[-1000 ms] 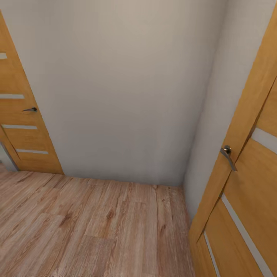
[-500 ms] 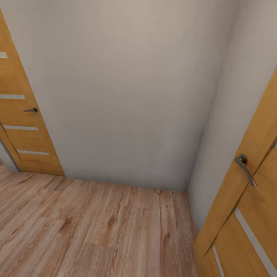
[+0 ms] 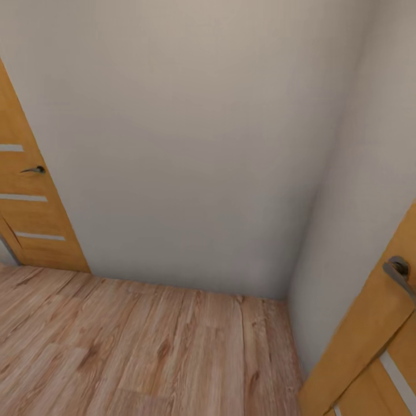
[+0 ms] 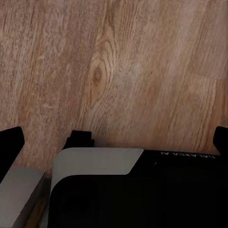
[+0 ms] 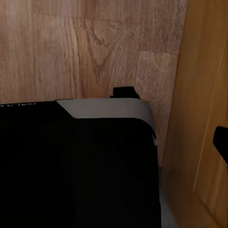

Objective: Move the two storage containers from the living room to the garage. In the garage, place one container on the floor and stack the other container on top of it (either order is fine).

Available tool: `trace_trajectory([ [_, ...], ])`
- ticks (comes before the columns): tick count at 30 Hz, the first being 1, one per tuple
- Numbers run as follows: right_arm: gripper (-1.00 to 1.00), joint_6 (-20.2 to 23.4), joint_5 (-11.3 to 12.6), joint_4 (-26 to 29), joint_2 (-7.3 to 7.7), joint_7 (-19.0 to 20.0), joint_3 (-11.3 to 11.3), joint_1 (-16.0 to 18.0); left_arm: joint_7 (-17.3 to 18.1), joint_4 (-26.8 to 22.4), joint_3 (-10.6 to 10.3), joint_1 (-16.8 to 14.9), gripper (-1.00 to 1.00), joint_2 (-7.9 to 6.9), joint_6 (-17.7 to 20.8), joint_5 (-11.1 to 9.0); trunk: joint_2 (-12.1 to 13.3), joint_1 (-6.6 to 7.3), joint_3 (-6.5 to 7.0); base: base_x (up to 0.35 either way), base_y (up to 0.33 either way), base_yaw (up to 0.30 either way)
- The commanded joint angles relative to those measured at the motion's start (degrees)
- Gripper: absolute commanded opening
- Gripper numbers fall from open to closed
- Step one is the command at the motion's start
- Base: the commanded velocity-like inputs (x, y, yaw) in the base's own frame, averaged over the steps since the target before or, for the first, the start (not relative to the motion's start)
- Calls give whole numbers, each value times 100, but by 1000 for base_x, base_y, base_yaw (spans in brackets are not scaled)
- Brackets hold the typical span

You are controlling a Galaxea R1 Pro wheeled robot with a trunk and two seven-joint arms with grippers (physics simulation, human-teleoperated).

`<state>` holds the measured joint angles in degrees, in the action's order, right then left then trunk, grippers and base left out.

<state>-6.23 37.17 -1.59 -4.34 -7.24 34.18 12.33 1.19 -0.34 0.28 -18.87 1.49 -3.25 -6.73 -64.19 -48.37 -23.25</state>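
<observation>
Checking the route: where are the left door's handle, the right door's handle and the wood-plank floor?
left door's handle point(image 3: 33, 170), head view, lever
right door's handle point(image 3: 398, 270), head view, round base
wood-plank floor point(image 3: 150, 346), head view, bare planks

You face a plain off-white wall point(image 3: 190, 144) above a light brown wood-plank floor point(image 3: 144, 346) with darker grain streaks. The honey-orange door at left point(image 3: 26, 225) carries pale horizontal stripes and a dark metal handle point(image 3: 33, 170); the door at right point(image 3: 370, 341) matches, with a grey handle point(image 3: 398, 270). Your wrist views show the robot's black-and-grey base point(image 4: 118, 190) over knotted wood grain.
</observation>
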Motion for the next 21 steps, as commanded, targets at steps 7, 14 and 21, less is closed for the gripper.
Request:
trace_trajectory([
  [7, 100, -39, 37, -17, -12, -6, 45, 6, 12, 10, -1, -3, 100, -8, -18, -57, -3, -3, -6, 322, 0, 2],
  [14, 100, -52, 36, -17, -14, -6, 45, 6, 12, 14, -1, -2, 100, -8, -18, -57, -3, -3, -6, 322, 0, 153],
  [21, 100, -54, 36, -17, -14, -6, 45, 6, 12, 12, -1, -2, 100, -8, -18, -57, -3, -3, -6, 322, 0, 257],
])
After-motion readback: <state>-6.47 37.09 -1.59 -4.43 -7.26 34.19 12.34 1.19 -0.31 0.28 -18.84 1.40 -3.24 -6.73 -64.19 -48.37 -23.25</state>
